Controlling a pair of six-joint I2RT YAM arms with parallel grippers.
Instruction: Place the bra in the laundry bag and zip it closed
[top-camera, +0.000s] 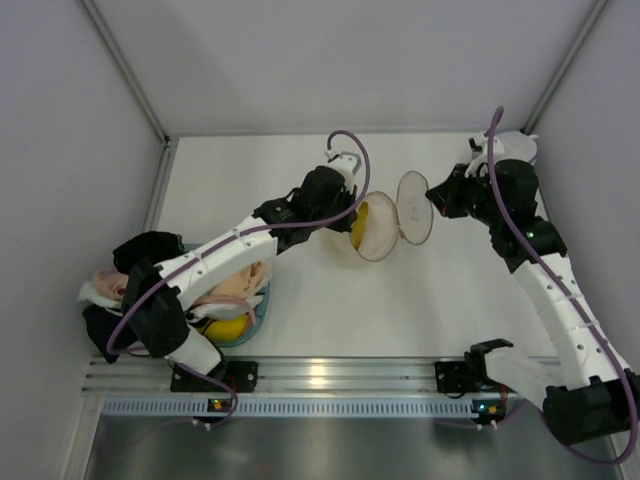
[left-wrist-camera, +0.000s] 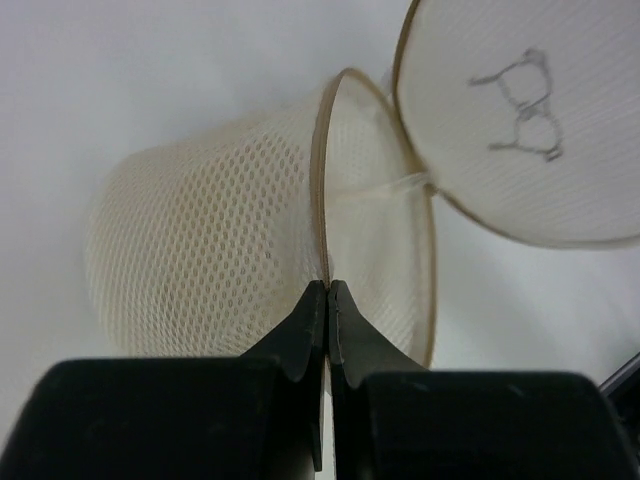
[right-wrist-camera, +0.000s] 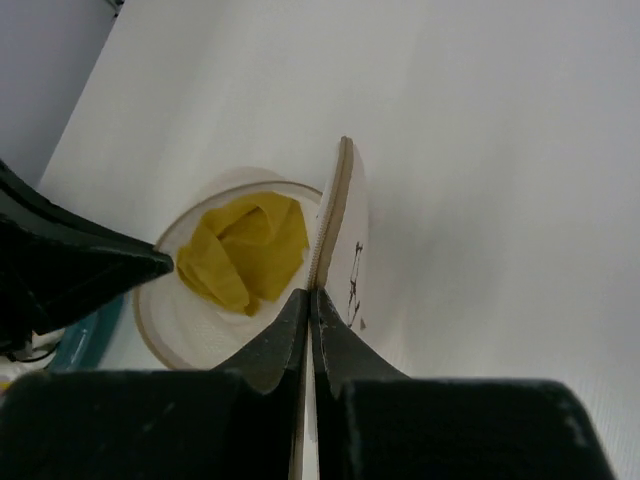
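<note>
Right end effector (right-wrist-camera: 311, 296), bra-icon laundry bag (right-wrist-camera: 352, 232)

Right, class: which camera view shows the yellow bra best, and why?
The right wrist view: the bra lies crumpled in the open laundry bag, seen straight through its mouth. The top external view shows only a yellow sliver of it at the bag's mouth. The left wrist view shows just the bag's mesh, no yellow.

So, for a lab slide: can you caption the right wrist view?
Right gripper pinches the lid of the open laundry bag, with the bra lying inside.
</note>
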